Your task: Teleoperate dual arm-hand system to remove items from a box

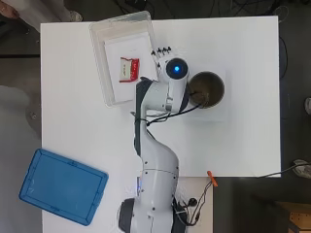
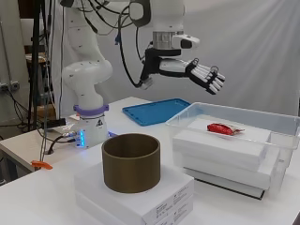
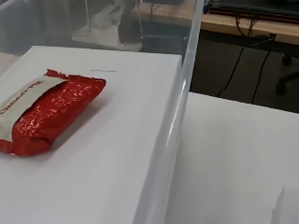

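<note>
The white table (image 1: 243, 136) carries a clear box (image 1: 99, 58), blue lid (image 1: 63, 187) and white cartons (image 2: 136, 204).

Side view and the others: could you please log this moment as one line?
hand: open, raised above clear box edge | red packet: untouched on white block in box | brown cylinder: on white boxes, outside

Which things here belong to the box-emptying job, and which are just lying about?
Job: clear box; red packet lying on the white blocks inside it; hand, open, above the box's edge.
Lying about: brown cylinder on white boxes; blue lid.
</note>
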`<state>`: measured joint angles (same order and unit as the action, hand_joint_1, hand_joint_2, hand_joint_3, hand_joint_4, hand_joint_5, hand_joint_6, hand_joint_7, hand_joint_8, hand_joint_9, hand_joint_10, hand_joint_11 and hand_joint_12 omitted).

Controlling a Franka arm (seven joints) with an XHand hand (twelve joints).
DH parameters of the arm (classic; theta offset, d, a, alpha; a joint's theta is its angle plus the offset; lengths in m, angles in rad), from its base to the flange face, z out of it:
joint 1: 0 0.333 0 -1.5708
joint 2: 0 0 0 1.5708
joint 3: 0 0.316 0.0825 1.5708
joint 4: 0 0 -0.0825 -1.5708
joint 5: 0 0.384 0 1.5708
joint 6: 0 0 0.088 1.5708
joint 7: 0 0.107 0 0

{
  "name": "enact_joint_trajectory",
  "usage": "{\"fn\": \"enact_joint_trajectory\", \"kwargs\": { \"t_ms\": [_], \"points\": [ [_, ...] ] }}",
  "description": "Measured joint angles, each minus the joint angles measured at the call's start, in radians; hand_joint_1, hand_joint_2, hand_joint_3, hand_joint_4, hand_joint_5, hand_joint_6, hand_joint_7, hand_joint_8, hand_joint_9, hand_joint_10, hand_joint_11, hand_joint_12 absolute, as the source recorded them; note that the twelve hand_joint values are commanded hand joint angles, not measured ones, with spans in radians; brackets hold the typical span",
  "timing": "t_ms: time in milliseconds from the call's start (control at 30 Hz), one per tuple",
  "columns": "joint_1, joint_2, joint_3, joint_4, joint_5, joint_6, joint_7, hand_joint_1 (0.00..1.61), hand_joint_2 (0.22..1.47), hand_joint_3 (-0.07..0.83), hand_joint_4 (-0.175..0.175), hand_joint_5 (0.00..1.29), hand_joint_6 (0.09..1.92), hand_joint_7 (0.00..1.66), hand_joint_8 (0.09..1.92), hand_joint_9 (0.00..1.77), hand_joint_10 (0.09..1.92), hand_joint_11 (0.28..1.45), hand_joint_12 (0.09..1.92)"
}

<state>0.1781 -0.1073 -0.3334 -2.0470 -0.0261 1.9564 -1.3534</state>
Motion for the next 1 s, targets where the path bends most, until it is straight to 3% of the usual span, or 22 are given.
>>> {"fn": "enact_joint_trajectory", "kwargs": {
  "t_ms": [100, 200, 333, 467, 600, 700, 1000],
  "points": [
    [0.029, 0.059, -0.003, 0.067, 0.004, -0.007, -0.005, 0.00, 0.95, 0.019, 0.024, 0.23, 0.09, 0.31, 0.09, 0.40, 0.09, 0.50, 0.09],
    [0.193, 0.007, -0.110, 0.074, -0.067, -0.012, 0.033, 0.13, 0.96, 0.014, 0.011, 0.21, 0.09, 0.32, 0.09, 0.43, 0.09, 0.51, 0.09],
    [0.604, -0.095, -0.423, 0.079, -0.135, -0.021, 0.024, 0.18, 0.96, 0.007, -0.003, 0.21, 0.09, 0.33, 0.09, 0.43, 0.09, 0.51, 0.09],
    [1.137, -0.209, -0.867, 0.081, -0.255, -0.031, 0.115, 0.19, 0.97, 0.009, -0.008, 0.24, 0.09, 0.36, 0.09, 0.45, 0.09, 0.51, 0.09],
    [1.490, -0.272, -1.194, 0.076, -0.325, -0.028, 0.175, 0.20, 0.97, 0.005, -0.008, 0.25, 0.09, 0.38, 0.09, 0.46, 0.09, 0.52, 0.09],
    [1.566, -0.290, -1.285, 0.065, -0.358, -0.017, 0.191, 0.20, 0.98, 0.003, 0.002, 0.33, 0.09, 0.51, 0.09, 0.59, 0.09, 0.60, 0.09],
    [1.664, -0.364, -1.372, 0.083, -0.428, -0.086, 0.232, 0.17, 0.97, -0.003, -0.001, 0.34, 0.09, 0.47, 0.09, 0.58, 0.09, 0.61, 0.09]
  ]
}}
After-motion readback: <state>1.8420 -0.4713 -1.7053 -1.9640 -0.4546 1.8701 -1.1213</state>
